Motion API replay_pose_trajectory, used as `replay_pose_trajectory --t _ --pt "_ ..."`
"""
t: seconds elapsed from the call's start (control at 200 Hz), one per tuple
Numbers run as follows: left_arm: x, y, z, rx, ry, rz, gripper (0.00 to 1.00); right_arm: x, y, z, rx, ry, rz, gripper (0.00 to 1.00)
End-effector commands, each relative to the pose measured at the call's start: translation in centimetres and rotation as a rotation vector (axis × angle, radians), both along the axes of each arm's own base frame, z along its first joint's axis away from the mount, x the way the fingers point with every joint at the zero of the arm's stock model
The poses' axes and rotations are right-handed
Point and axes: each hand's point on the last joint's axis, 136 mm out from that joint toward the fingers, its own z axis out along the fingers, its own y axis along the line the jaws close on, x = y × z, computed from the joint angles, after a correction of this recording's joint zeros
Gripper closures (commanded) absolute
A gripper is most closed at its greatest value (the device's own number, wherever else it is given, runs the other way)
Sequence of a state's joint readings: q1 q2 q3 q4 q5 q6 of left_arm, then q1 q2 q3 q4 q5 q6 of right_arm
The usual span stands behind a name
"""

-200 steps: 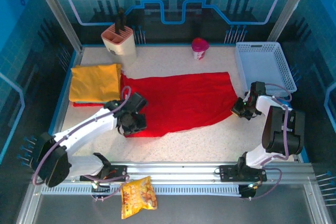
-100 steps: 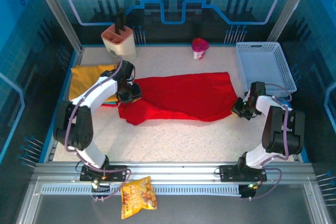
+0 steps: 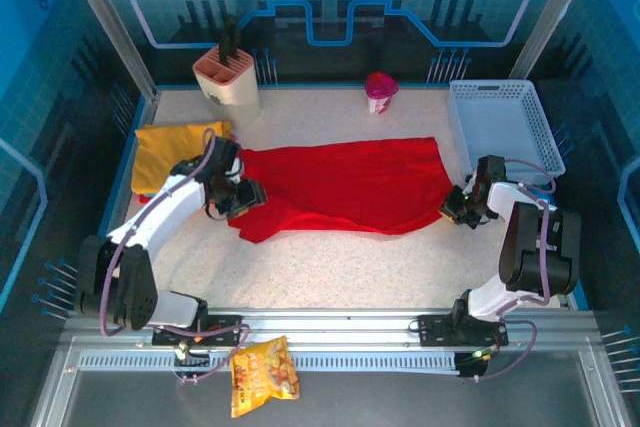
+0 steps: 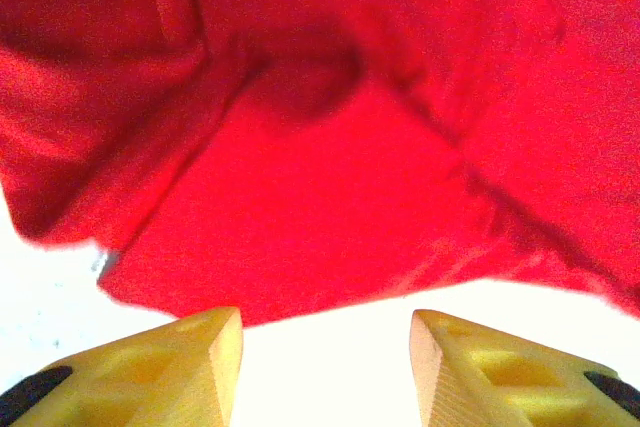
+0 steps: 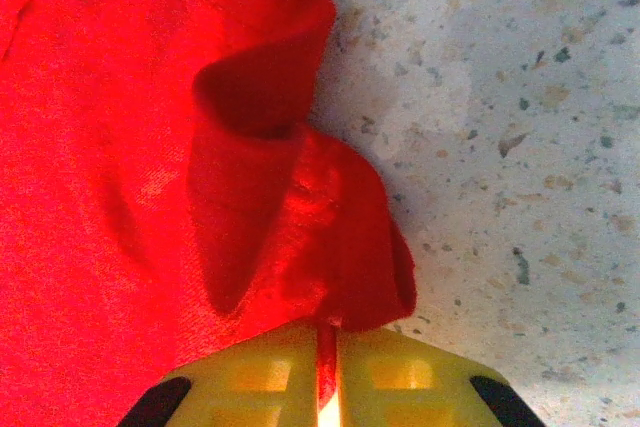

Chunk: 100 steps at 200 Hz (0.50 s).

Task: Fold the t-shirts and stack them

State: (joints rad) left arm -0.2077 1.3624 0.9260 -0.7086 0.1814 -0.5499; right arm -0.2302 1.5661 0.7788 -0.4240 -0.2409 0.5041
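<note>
The red t-shirt (image 3: 345, 185) lies across the middle of the table, folded into a long band. The mustard yellow t-shirt (image 3: 175, 154) lies folded at the back left. My left gripper (image 3: 243, 197) sits at the red shirt's left end. In the left wrist view it (image 4: 325, 352) is open, its yellow fingers (image 4: 205, 362) apart over bare table, with the red cloth (image 4: 320, 167) just beyond the tips. My right gripper (image 3: 457, 209) is at the shirt's right end, shut (image 5: 328, 367) on a pinched fold of red cloth (image 5: 330, 247).
A white lattice basket (image 3: 500, 127) stands at the back right, close to the right arm. A pale holder with dark handles (image 3: 227, 77) and a pink cup (image 3: 380, 93) stand along the back edge. A yellow-orange snack bag (image 3: 263, 375) lies on the front rail.
The left gripper carried the red shirt's near edge back over the shirt, folding it narrower, then let go, opened and drew back slightly. The right gripper held still.
</note>
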Motion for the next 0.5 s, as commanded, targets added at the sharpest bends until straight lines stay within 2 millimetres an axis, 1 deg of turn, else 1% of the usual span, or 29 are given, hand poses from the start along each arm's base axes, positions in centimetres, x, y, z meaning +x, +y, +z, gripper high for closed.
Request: replay_pose_trajectory --t 0.0,0.11,0.185,0.245,0.3,0.38,0.435,0.495 --pt "-3.5 -0.8 -2.8 -0.009 0.081 -0.004 0.52 0.4 -0.4 -0.1 0.009 -0.009 -0.009 0.86" --pt "-5.4 -0.9 -5.1 0.055 0.114 -0.003 0.52 0.4 -0.4 -0.2 0.012 -0.006 -0.008 0.86" --pt "-5.7 -1.3 -6.3 0.045 0.118 0.012 0.51 0.4 -0.4 -0.3 0.011 -0.004 -0.007 0.86" --pt "-5.6 -1.1 -6.9 0.057 0.111 0.026 0.51 0.3 -0.3 -0.3 0.012 -0.003 -0.007 0.86" --pt "-5.3 -0.9 -7.1 0.075 0.096 0.034 0.52 0.3 -0.3 -0.3 0.011 -0.005 -0.005 0.86" --pt "-4.7 -0.2 -6.9 0.114 0.081 0.043 0.52 0.2 -0.3 -0.3 0.011 -0.002 -0.004 0.86" --pt "-4.5 0.6 -6.4 0.153 0.081 0.051 0.53 0.2 -0.3 -0.2 0.009 -0.001 -0.001 0.86" --pt "-4.3 1.5 -6.1 0.158 0.077 0.069 0.55 0.3 -0.4 -0.1 0.007 -0.004 0.0 0.86"
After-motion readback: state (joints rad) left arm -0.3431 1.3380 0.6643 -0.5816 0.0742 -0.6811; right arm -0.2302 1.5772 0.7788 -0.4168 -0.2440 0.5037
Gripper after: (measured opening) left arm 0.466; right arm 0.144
